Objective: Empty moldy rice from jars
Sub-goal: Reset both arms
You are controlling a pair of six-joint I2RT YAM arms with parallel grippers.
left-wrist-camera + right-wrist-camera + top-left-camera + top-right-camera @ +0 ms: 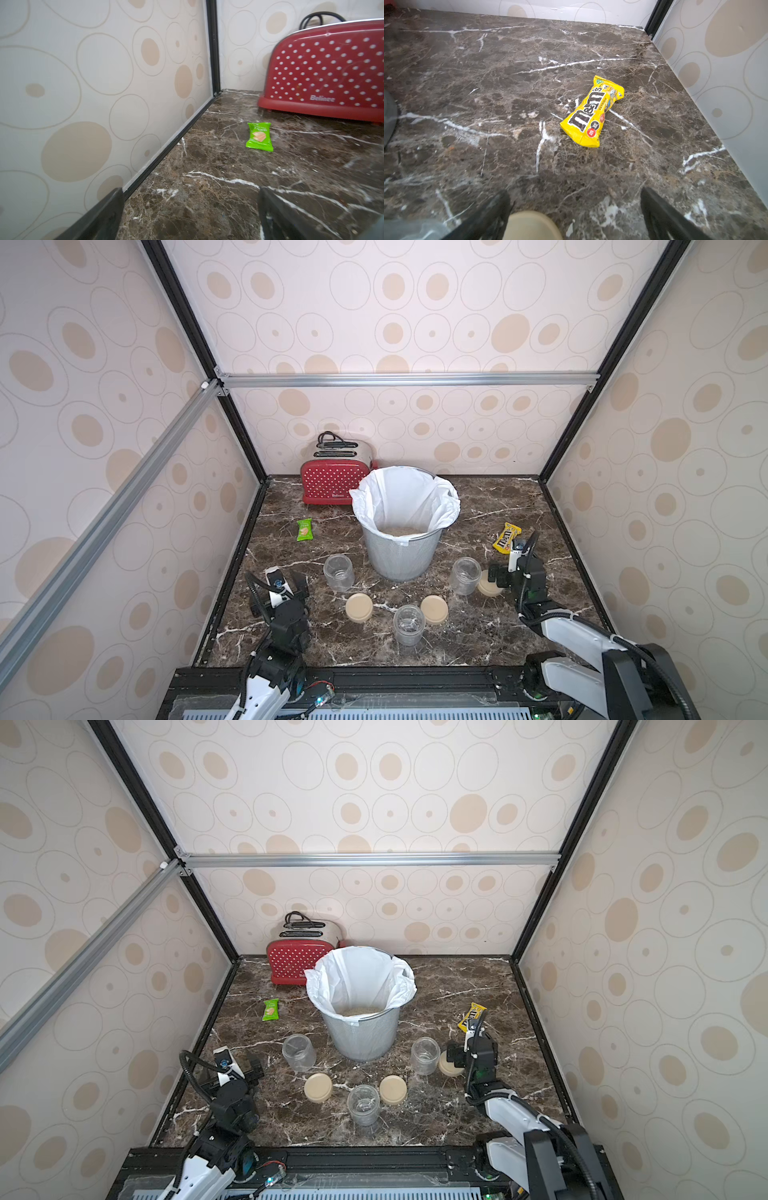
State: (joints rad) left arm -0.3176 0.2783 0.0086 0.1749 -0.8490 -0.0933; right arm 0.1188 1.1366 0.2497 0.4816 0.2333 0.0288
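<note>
We judge the emptying done. All three jars [338,572] stand upright, lidless and clear to the bottom, across the front half of the desk [478,639]. The moldy rice [401,531] lies in the white-lined mesh bin [401,562] at the desk's middle. Two lids [359,607] lie flat between the jars, so only recapping, if wanted, seems left. Our right jaws stand wide apart near the right edge, with the third lid [529,225] below them, ungripped. Our left jaws, by the left edge, gape empty.
</note>
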